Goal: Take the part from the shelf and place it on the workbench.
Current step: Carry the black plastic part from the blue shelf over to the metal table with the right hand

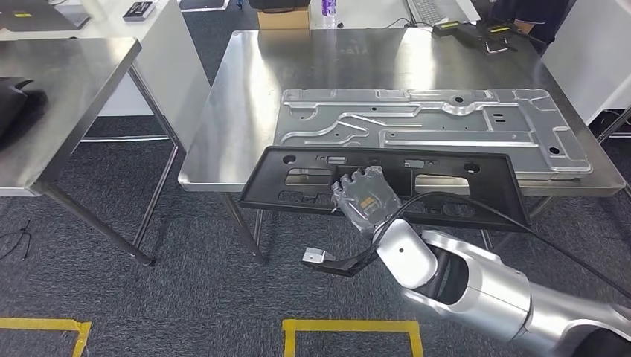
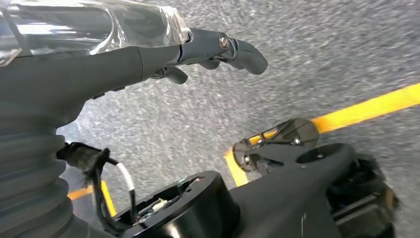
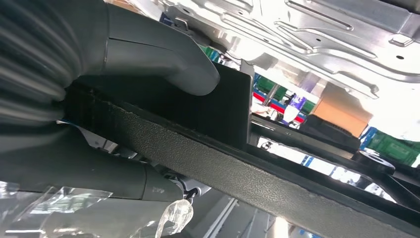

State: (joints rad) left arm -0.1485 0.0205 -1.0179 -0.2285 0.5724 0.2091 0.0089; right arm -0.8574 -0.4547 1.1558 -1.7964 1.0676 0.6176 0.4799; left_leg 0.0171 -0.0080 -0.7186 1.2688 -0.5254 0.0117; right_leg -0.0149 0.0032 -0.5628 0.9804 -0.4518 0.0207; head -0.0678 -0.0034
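Black plastic part (image 1: 387, 182) pinched in my right hand (image 1: 364, 197), fingers over and thumb under its near rail, far edge above the workbench (image 1: 223, 119). Carrying step; next, forward and lower flat. Left hand (image 2: 148, 54) hangs, fingers loosely apart.

The right robot hand (image 1: 362, 198) holds a black part (image 1: 387, 186) at the workbench (image 1: 238, 111) edge, overlapping a metal panel (image 1: 428, 126).
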